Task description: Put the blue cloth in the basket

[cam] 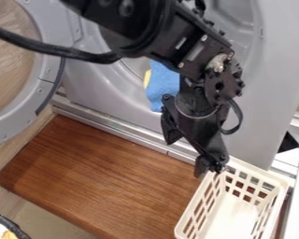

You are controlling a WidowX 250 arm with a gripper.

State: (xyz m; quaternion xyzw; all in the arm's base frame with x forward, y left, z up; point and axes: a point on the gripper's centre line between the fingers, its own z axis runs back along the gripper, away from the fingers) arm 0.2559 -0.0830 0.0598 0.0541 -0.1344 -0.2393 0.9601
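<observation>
The arm (pixel 199 51) is partly hiding the blue cloth (pixel 161 86) beyond the gripper (pixel 212 168); whether that is gaping, I cannot tell.

Arm (pixel 195 39) hiding part of the blue cloth (pixel 162 86)

Something yellow (pixel 147 78) is showing only a sliver beside it. The bottom edge is cutting off the basket (pixel 233 218); the left edge is cropping the round door (pixel 51 46).

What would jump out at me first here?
Probably the big black robot arm, hanging from the top over the middle. Next, the bright blue cloth, partly behind it, at the grey machine's round opening. Then the cream plastic basket at lower right.
</observation>
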